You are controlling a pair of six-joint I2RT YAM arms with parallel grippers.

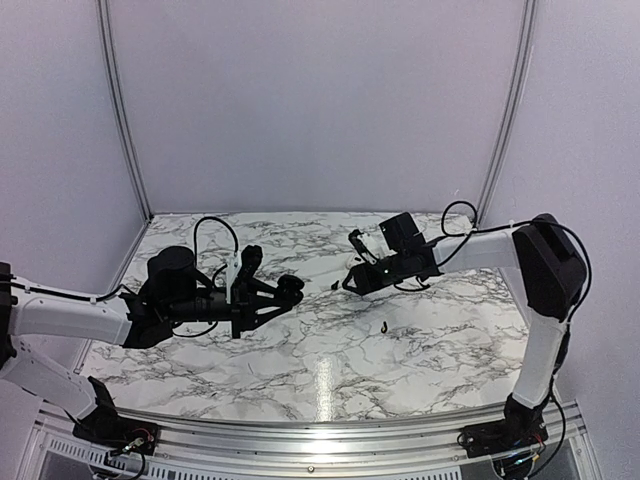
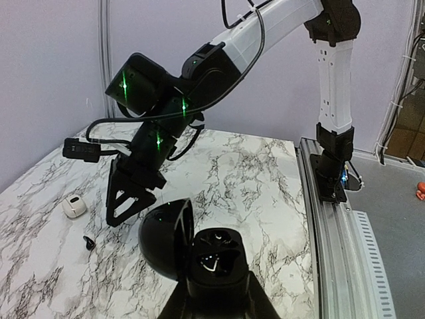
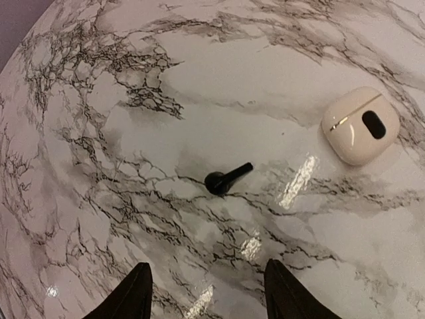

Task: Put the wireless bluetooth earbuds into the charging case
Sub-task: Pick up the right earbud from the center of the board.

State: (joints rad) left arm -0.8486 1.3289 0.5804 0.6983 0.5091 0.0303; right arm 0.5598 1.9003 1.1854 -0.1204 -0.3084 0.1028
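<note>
One earbud [image 3: 227,178] is lying flat on the desk [image 3: 99,166] near its middle, its long axis running from the rounded head to the short stem, and the stem is pointing straight toward a closed white case [image 3: 360,124] sitting nearer the far edge. The right gripper [image 3: 209,292] is hovering above this earbud with its fingers partly open, holding nothing and touching nothing. What is probably the second earbud [image 1: 385,326] is lying closer to the near edge, too small to read its direction. The left gripper [image 2: 218,282] is clamping the base of the black charging case [image 2: 216,252], holding it above the desk left of the middle with its lid standing open.
</note>
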